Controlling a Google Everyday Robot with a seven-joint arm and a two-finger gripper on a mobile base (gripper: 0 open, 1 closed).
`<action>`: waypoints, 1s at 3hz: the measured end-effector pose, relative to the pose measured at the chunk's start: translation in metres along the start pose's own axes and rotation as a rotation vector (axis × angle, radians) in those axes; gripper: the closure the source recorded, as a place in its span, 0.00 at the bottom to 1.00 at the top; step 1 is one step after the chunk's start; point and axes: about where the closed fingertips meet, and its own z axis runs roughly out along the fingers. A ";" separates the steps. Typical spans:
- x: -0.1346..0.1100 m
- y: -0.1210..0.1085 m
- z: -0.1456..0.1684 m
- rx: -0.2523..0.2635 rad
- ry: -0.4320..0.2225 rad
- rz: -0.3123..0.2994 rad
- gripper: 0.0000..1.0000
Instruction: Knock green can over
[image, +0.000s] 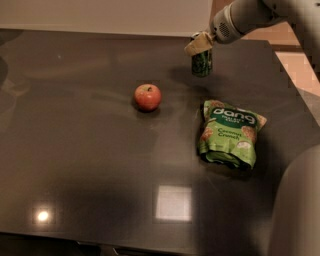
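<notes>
The green can (201, 63) is dark green and is held upright a little above the dark table (90, 165), right of centre near the back. My gripper (198, 45) comes in from the upper right and is shut on the can's top, with its tan fingers (195, 46) covering the rim. The can's shadow falls on the table to its lower left.
A red apple (148, 96) lies left of the can near the table's middle. A flat green "dang" snack bag (230, 132) lies in front of the can. The table's back edge (292, 100) runs close by the can. My arm's body (297, 210) fills the lower right corner.
</notes>
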 end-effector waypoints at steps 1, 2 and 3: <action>-0.006 0.008 -0.004 -0.005 0.161 -0.104 1.00; 0.008 0.027 -0.002 -0.063 0.355 -0.227 1.00; 0.030 0.046 0.001 -0.148 0.527 -0.345 1.00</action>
